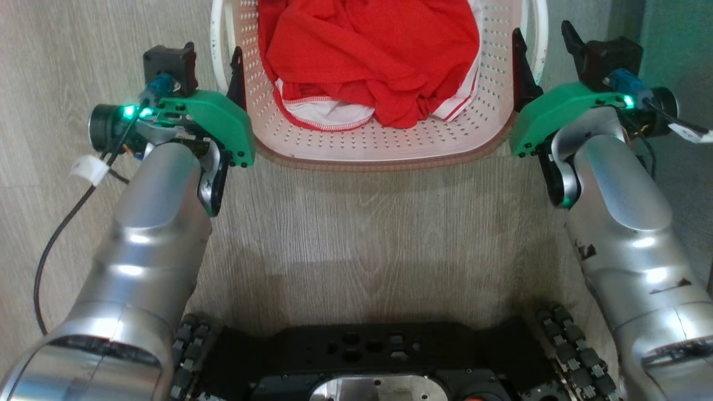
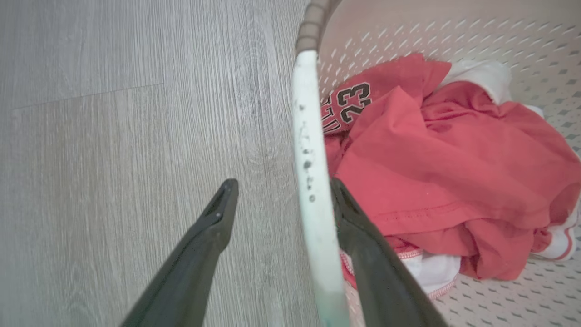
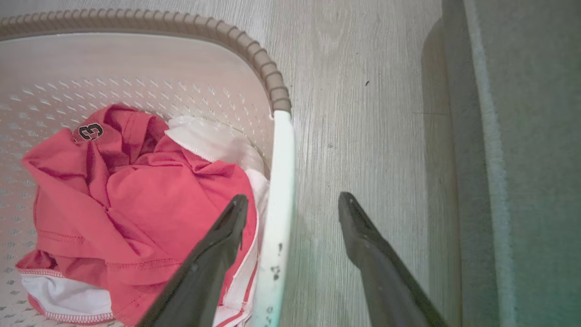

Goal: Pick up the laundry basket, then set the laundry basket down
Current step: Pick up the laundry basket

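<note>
The laundry basket (image 1: 379,146), cream perforated plastic with a brown woven-look rim (image 3: 268,68), stands on the floor at the top centre of the head view. Red and white clothes (image 1: 373,50) lie inside, one red piece showing the number 23 (image 2: 354,97). My left gripper (image 2: 281,197) is open and straddles the basket's white left handle (image 2: 308,172); one finger is inside the basket, the other outside. My right gripper (image 3: 290,206) is open too and straddles the white right handle (image 3: 282,172) the same way. In the head view the left gripper (image 1: 223,72) and the right gripper (image 1: 545,53) flank the basket.
The floor is pale grey wood (image 1: 356,239). A grey-green wall or panel (image 3: 522,136) runs close along the basket's right side. My dark wheeled base (image 1: 379,356) sits at the bottom of the head view. A black cable (image 1: 55,234) hangs by the left arm.
</note>
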Available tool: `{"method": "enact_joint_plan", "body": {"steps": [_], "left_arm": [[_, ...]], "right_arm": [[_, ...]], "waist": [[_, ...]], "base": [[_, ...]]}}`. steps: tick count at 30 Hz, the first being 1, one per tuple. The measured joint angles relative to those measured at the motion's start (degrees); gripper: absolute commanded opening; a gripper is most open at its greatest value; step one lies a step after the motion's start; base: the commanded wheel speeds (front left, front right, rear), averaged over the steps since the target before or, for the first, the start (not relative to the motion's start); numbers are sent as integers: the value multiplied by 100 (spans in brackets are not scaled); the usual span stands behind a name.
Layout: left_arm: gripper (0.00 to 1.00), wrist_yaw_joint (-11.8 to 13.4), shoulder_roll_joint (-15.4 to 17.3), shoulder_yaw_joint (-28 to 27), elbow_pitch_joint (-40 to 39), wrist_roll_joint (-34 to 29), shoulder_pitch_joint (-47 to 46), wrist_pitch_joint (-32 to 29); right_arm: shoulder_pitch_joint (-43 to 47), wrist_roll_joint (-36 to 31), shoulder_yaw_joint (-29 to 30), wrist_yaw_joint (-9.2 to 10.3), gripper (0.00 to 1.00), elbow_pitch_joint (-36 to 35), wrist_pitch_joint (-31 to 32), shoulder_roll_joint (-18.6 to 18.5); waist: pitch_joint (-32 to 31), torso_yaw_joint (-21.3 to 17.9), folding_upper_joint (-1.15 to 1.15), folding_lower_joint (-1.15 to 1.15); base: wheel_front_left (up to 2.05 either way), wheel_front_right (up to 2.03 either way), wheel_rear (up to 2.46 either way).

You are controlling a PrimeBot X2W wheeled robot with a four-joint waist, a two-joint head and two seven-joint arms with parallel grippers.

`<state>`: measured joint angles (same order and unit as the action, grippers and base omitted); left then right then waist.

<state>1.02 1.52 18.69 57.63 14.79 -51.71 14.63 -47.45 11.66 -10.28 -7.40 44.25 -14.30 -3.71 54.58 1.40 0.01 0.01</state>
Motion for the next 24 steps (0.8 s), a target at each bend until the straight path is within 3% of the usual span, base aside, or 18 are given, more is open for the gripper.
{"method": "enact_joint_plan", "body": {"steps": [16, 19, 20, 21, 23, 24], "left_arm": [[100, 1, -4, 488, 439, 146, -500, 1], [97, 2, -4, 548, 446, 214, -527, 1], [89, 2, -4, 588, 456, 247, -536, 1], [56, 3, -4, 642, 467, 264, -549, 1], [29, 2, -26, 715, 475, 308, -587, 1], [0, 4, -48, 748, 475, 330, -596, 1]], "right_arm": [[-443, 51, -140, 0, 99, 438, 0, -11], [-515, 51, -144, 0, 76, 489, 0, -13], [-527, 51, -144, 0, 61, 498, 0, -12], [-535, 52, -145, 0, 45, 517, 0, -12], [-536, 62, -170, -1, 33, 545, -4, -4], [-541, 73, -198, -2, 23, 557, -23, 2]], "waist": [[280, 54, 0, -1], [317, 48, 0, -1], [325, 46, 0, -1], [330, 45, 0, -1], [331, 46, -1, -1], [329, 47, -1, -1]], "base": [[0, 0, 0], [0, 0, 0], [0, 0, 0], [0, 0, 0], [0, 0, 0], [0, 0, 0]]}}
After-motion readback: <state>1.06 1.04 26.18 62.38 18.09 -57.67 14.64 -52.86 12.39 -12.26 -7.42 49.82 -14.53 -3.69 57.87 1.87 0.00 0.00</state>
